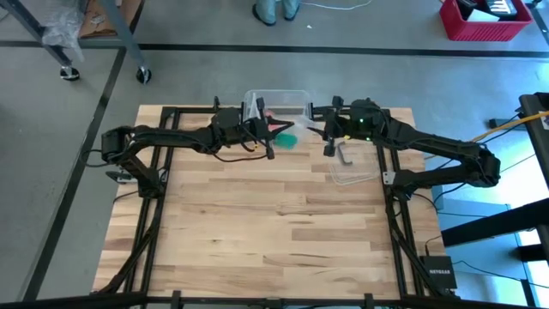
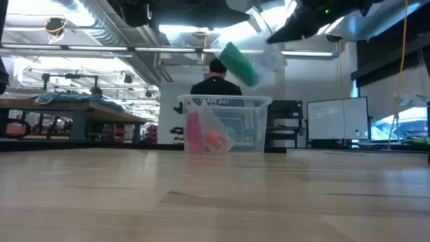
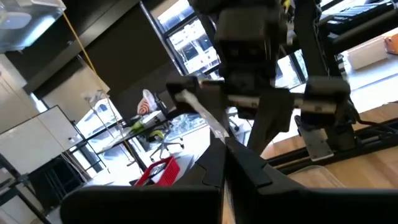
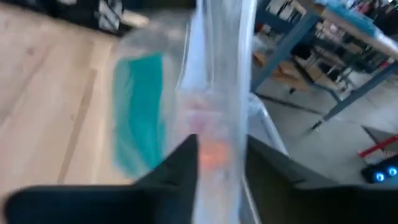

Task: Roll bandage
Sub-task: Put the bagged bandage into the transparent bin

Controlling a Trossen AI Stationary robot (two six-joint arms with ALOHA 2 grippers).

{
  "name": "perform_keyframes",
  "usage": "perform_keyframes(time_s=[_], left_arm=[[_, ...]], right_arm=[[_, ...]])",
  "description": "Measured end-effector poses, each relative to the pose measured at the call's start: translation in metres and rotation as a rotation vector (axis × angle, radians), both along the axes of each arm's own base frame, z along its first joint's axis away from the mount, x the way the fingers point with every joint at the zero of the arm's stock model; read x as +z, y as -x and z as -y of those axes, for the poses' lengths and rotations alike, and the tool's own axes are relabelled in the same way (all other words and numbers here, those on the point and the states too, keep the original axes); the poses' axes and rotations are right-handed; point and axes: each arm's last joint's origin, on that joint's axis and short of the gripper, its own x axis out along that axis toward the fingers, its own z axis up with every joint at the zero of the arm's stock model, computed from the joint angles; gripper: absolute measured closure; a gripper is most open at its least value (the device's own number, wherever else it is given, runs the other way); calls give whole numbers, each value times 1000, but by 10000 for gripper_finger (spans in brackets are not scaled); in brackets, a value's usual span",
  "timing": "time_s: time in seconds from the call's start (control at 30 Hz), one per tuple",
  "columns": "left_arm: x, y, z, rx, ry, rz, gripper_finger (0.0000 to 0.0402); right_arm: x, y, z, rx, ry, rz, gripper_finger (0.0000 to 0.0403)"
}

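The green bandage (image 1: 286,137) (image 2: 238,64) is a short roll inside a thin clear plastic wrapper (image 2: 269,57), held up in the air over the table's far middle. My left gripper (image 1: 270,137) comes from the left and is shut on the wrapper. My right gripper (image 1: 316,133) comes from the right. Its fingers stand on either side of a bunched stretch of the wrapper (image 4: 219,74), with the bandage (image 4: 140,115) beside them. My left gripper (image 3: 227,146) pinches a thin clear edge of the wrapper (image 3: 205,115) between its shut fingertips, coming about level from the table's left. The wrapper runs on toward the other arm, clear of the table. My right gripper (image 4: 222,155) has a bunched length of the wrapper (image 4: 221,134) between its two fingers, coming from the table's right and slanting slightly down. The plastic fills the gap between the fingers. The bandage hangs in the wrapper to one side, lifted clear.
A clear plastic box (image 1: 276,101) (image 2: 225,124) with pink and orange things inside stands on the table just behind the grippers. Its clear lid with a black handle (image 1: 352,163) lies to the right. A person (image 2: 216,81) stands beyond the far edge.
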Motion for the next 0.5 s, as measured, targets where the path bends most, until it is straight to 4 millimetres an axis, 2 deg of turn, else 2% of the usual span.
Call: perform_keyframes(time_s=[0.13, 0.17, 0.33, 0.5], left_arm=[[1, 0, 1, -5, 14, 10, 401], [1, 0, 1, -6, 24, 14, 400], [2, 2, -2, 64, 92, 22, 374], [6, 20, -15, 178, 200, -63, 295]], right_arm=[[-4, -2, 3, -58, 34, -38, 375], [-4, -2, 4, -79, 44, -37, 388], [1, -2, 5, -127, 46, 4, 379], [13, -3, 8, -211, 49, 40, 395]])
